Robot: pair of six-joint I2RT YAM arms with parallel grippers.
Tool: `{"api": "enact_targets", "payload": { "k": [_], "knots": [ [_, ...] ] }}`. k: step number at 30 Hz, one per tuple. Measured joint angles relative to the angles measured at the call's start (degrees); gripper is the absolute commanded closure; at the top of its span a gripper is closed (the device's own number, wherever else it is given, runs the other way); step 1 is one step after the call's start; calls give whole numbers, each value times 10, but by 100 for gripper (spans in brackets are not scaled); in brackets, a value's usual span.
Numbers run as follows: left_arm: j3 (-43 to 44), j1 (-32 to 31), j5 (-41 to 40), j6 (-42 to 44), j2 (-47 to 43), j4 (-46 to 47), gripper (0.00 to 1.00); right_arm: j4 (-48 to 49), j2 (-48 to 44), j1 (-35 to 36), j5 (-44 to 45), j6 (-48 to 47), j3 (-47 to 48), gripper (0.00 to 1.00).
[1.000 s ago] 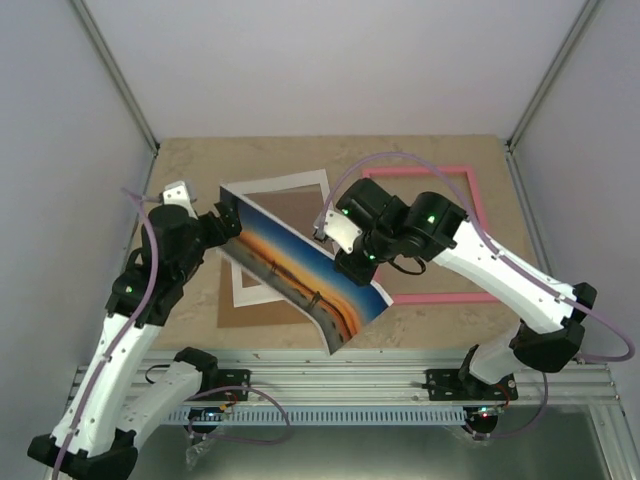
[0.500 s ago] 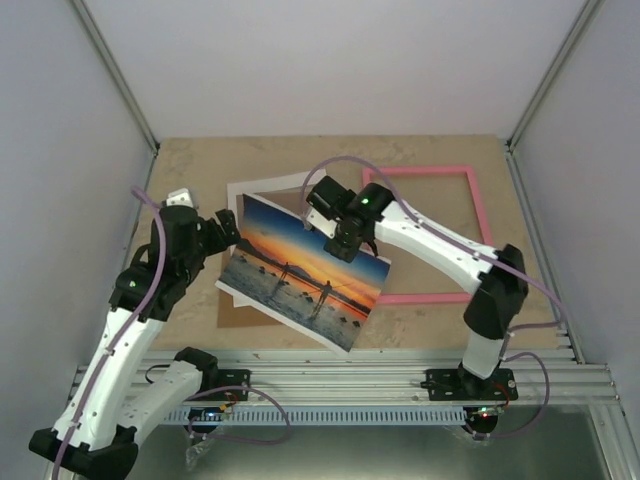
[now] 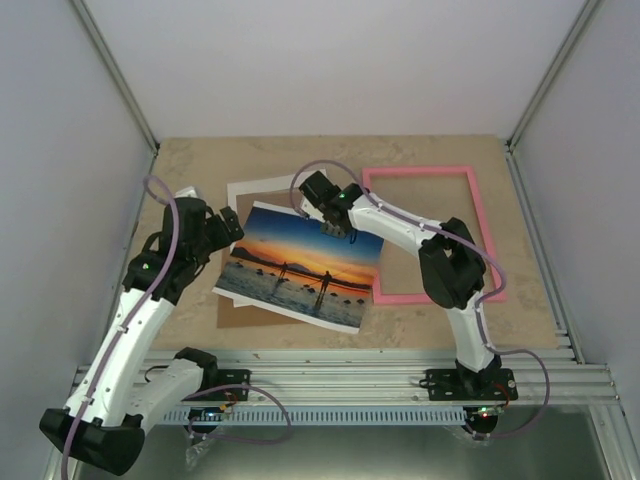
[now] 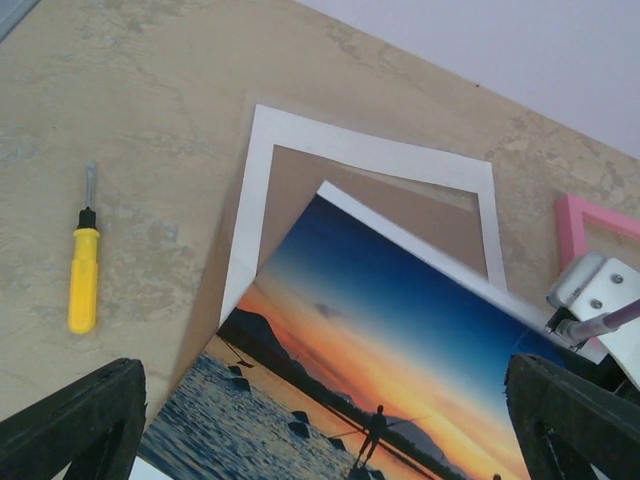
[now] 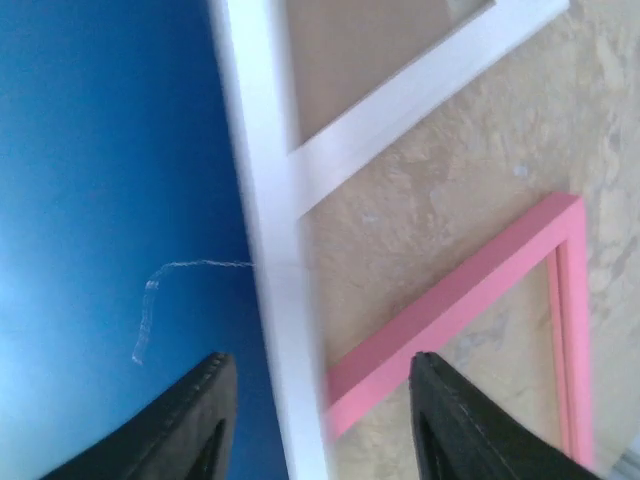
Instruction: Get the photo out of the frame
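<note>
While held up on edge between the arms a second ago, now brought down onto the beige stone-look table [image 3: 270,155]; leaves the frame [image 3: 415,172] an empty pink rectangle, thin-edged, lying flat at the right with only tabletop inside; puts the photo [image 3: 300,265] face up and nearly flat to the frame's left, draped over the white mat [image 3: 260,185] and the brown backing board [image 3: 240,312], its right edge crossing the frame's left rail; reads as the removal done bar the withdrawal. Glossy paper, orange sunset over blue water, thin white border, a faint scratch on the blue in the right wrist view; matte card for the mat, dull fibreboard beneath. Shows the right gripper [image 5: 318,415] released at the photo's far edge, jaws parted either side of the white border after a clench a moment ago. Shows the left gripper [image 4: 325,425] spread wide, grasping nothing, poised over the photo's left part. Smallest: a yellow-handled screwdriver [image 4: 84,275], slim metal tip, left of the mat.
</note>
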Motion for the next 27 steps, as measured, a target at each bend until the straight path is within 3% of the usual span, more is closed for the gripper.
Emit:
{"api": "enact_targets", "payload": {
  "k": [5, 10, 17, 22, 27],
  "knots": [
    [-4, 16, 3, 0, 0, 6, 0, 29, 9, -35, -14, 21, 4, 3],
    [-4, 17, -13, -3, -18, 13, 0, 51, -68, -108, -54, 98, -32, 2],
    [21, 17, -76, -3, -80, 11, 0, 125, -362, -244, -78, 237, -222, 2],
    [59, 18, -135, 4, -150, 11, 0, 172, -580, -243, -12, 290, -335, 2],
    [77, 18, -192, 15, -219, 16, 0, 198, -720, -243, 41, 323, -432, 2]
  ]
}}
